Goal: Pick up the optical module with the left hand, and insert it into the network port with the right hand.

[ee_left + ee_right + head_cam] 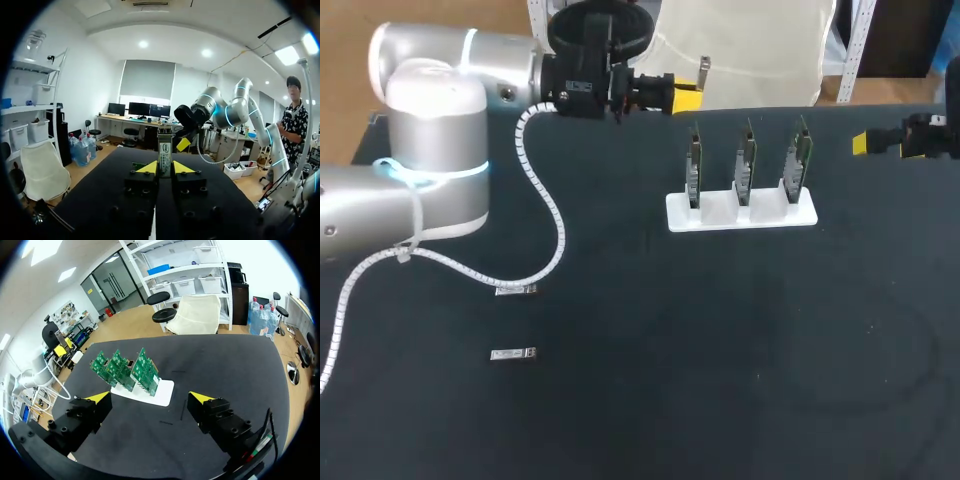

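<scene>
Surface: a matte black table [720, 370] fills most of the head view, with faint curved scuff marks on its right part.
Left arm: it comes in from the left side of the head view, its silver body raised over the table's far left corner. A white spiral cable sleeve [556, 225] sags from it down onto the tabletop.
Left gripper [165, 168]: it is held above the far edge of the table, and its fingers pinch the optical module from both sides.
Optical module [164, 150]: a slim metal bar standing straight out past the yellow tips, off the surface.
Loose modules: two small silver ones lie flat on the left half of the table. One [516, 290] is beside the cable sleeve, and the other [513, 353] is nearer the front and apart from it.
White stand [740, 212]: it rests on the table right of the middle, towards the far edge.
Circuit boards [131, 371]: three green boards stand upright in a row on the stand. Their network ports can be made out.
Right gripper [150, 399]: its fingers are spread wide with nothing between them. It sits at the right edge of the table, well apart from the stand, with the boards ahead of it.
</scene>
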Tool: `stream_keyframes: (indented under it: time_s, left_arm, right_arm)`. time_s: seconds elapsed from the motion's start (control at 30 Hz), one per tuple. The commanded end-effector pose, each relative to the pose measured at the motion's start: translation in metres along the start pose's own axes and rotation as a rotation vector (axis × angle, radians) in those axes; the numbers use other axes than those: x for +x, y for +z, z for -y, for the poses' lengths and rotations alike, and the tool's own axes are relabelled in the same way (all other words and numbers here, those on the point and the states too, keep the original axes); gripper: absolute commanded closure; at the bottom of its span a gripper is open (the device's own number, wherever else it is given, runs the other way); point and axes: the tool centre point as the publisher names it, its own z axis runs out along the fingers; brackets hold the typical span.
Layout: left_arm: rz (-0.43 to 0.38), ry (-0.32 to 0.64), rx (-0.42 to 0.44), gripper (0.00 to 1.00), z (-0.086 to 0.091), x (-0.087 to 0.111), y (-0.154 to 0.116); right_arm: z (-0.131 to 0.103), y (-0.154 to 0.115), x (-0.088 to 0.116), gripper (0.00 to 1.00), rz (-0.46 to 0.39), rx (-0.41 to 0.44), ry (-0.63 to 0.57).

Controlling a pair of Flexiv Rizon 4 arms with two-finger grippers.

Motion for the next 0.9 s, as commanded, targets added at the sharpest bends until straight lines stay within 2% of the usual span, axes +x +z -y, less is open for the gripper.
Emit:
stream_keyframes:
  time_s: [0.03, 0.17, 0.33, 0.9]
  left_arm:
    - [0.025, 0.021, 0.019, 1.00, -0.005, 0.002, 0.004]
    - [0.032, 0.030, 0.012, 1.00, -0.008, 0.004, 0.006]
    - [0.035, 0.068, -0.045, 1.00, -0.012, 0.009, 0.006]
    - [0.032, 0.069, -0.067, 1.00, -0.024, 0.020, 0.007]
  right_arm:
    - [0.000, 0.000, 0.000, 0.00, 0.000, 0.000, 0.000]
    - [0.000, 0.000, 0.000, 0.00, 0.000, 0.000, 0.000]
    - [0.000, 0.000, 0.000, 0.00, 0.000, 0.000, 0.000]
    - [0.000, 0.000, 0.000, 0.00, 0.000, 0.000, 0.000]
